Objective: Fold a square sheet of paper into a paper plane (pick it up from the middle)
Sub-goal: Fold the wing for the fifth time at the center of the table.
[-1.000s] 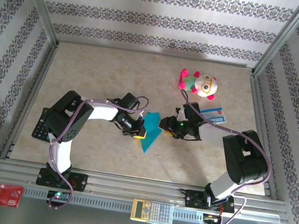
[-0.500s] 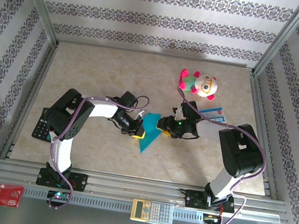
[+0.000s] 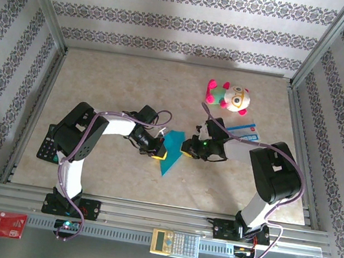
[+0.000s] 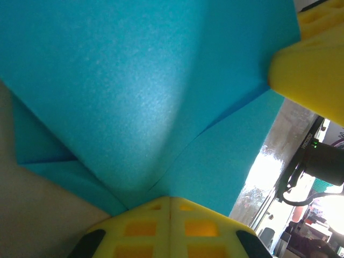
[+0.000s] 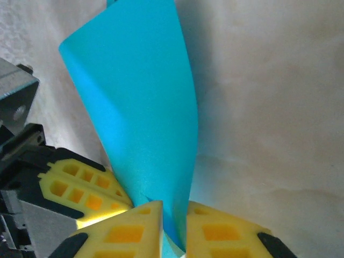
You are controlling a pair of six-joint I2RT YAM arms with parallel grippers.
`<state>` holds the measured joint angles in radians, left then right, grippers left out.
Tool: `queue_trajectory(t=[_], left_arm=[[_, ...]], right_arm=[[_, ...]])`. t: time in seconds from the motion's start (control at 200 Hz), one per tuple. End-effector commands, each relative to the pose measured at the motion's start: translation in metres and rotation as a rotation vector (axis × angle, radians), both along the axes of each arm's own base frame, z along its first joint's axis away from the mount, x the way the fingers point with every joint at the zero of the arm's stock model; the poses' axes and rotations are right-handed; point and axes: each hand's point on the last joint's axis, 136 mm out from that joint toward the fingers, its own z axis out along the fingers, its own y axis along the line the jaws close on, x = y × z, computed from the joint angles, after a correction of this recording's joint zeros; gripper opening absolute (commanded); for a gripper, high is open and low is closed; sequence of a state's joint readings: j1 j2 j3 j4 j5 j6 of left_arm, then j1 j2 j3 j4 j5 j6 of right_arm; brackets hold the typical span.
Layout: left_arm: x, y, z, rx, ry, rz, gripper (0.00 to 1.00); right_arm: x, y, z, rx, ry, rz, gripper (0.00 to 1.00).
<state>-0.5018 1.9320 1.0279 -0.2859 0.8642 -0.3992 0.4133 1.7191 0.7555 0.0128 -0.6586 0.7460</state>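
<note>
The square sheet of paper, teal-blue, is folded into the pointed dart shape of a paper plane and held just above the middle of the table, its tip toward the near edge. My left gripper is shut on its left side. In the left wrist view the creased paper plane runs out from my closed left gripper. My right gripper comes in from the right. In the right wrist view a curved flap of the paper plane stands pinched in my right gripper.
A plush toy lies at the back right, with a white-and-blue card just in front of it. A black calculator sits at the left table edge. On the near rail lie another calculator and a red packet.
My right gripper has edged left and closed its fingers on the paper's right flap. The left gripper has kept its grip and barely moved.
</note>
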Motion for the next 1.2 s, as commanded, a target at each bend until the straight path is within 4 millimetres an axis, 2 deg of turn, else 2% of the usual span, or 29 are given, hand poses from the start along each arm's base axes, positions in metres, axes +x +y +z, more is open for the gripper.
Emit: queue_trajectory(t=[0.0, 0.12, 0.22, 0.32, 0.43, 0.575, 0.849, 0.974, 1.194], left_arm=[[-0.004, 0.005, -0.002, 0.02, 0.032, -0.005, 0.01], [0.005, 0.001, 0.02, 0.001, -0.044, 0.026, 0.13], [0.01, 0.0, 0.044, 0.007, -0.208, 0.057, 0.23], [0.003, 0.003, 0.061, 0.044, -0.402, 0.078, 0.3], [-0.016, -0.002, 0.073, 0.108, -0.613, 0.03, 0.38], [-0.036, -0.01, 0.073, 0.177, -0.795, -0.043, 0.46], [-0.038, -0.022, 0.059, 0.299, -0.937, -0.092, 0.51], [-0.031, -0.019, 0.054, 0.355, -0.958, -0.092, 0.5], [-0.026, -0.016, 0.047, 0.392, -0.98, -0.09, 0.4]], right_arm=[[-0.005, -0.005, 0.0, -0.02, -0.013, -0.019, 0.09], [-0.01, -0.009, 0.006, 0.0, 0.031, -0.117, 0.0], [-0.016, -0.011, 0.019, 0.006, 0.056, -0.234, 0.0], [-0.023, -0.011, 0.031, 0.012, 0.071, -0.347, 0.0], [-0.031, -0.007, 0.039, 0.022, 0.089, -0.426, 0.0], [-0.034, 0.002, 0.048, 0.067, 0.111, -0.472, 0.0], [-0.039, 0.013, 0.052, 0.114, 0.141, -0.509, 0.0], [-0.04, 0.016, 0.052, 0.12, 0.146, -0.512, 0.0], [-0.043, 0.018, 0.048, 0.118, 0.156, -0.509, 0.0]])
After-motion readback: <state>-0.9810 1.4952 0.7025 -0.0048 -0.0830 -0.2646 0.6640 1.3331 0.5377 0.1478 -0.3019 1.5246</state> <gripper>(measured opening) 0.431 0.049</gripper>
